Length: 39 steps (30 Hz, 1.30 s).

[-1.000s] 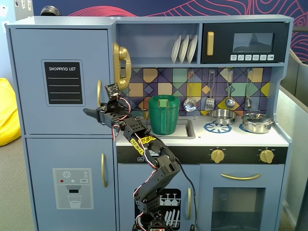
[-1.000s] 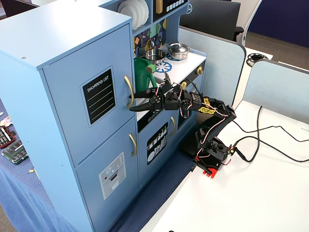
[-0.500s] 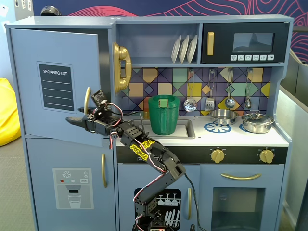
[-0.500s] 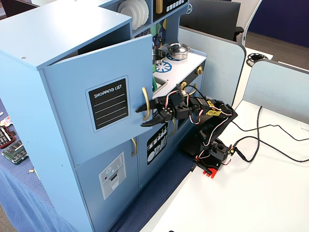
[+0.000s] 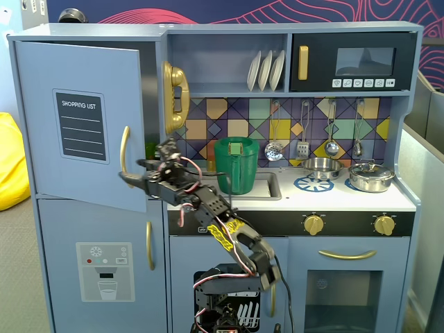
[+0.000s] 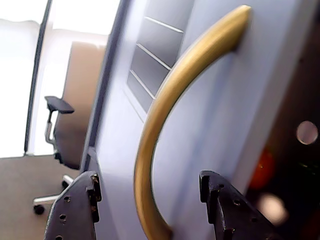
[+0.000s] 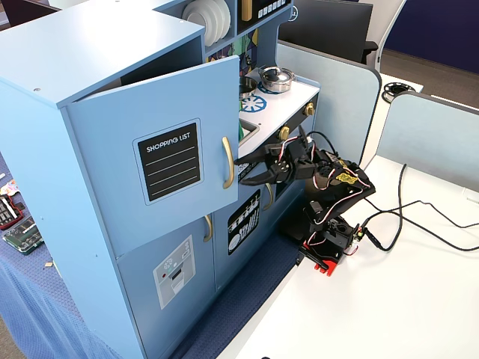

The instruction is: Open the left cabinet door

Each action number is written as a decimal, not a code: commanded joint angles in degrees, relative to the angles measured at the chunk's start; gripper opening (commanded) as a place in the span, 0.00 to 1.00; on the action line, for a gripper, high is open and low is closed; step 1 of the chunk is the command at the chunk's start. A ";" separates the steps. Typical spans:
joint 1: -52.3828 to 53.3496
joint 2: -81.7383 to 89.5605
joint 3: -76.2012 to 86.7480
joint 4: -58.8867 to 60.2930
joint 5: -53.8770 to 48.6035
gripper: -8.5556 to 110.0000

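Observation:
The left cabinet door (image 5: 76, 118) is blue-grey with a black "SHOPPING LIST" panel (image 5: 81, 126) and a curved gold handle (image 5: 124, 151). It stands partly open, swung out from the cabinet. It also shows in the other fixed view (image 7: 161, 142). My gripper (image 5: 129, 177) is partly closed at the door's free edge, just below the handle's level (image 7: 239, 170). In the wrist view the gripper (image 6: 149, 182) has its two dark jaws standing either side of the gold handle (image 6: 165, 105), apart from it, with the door face (image 6: 210, 115) behind.
Below is the door with the ice dispenser graphic (image 5: 104, 270). A gold toy phone (image 5: 175, 97) and a green pitcher (image 5: 236, 165) are right of the open door. Pots (image 5: 371, 177) sit on the counter. Cables (image 7: 419, 217) lie on the white table by the arm base (image 7: 329, 239).

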 commanded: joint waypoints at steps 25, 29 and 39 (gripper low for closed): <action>15.47 -8.79 -2.02 -0.79 -0.44 0.14; 9.32 -10.37 -3.52 -1.05 -3.16 0.11; -3.87 -9.67 -4.75 -1.14 -10.46 0.07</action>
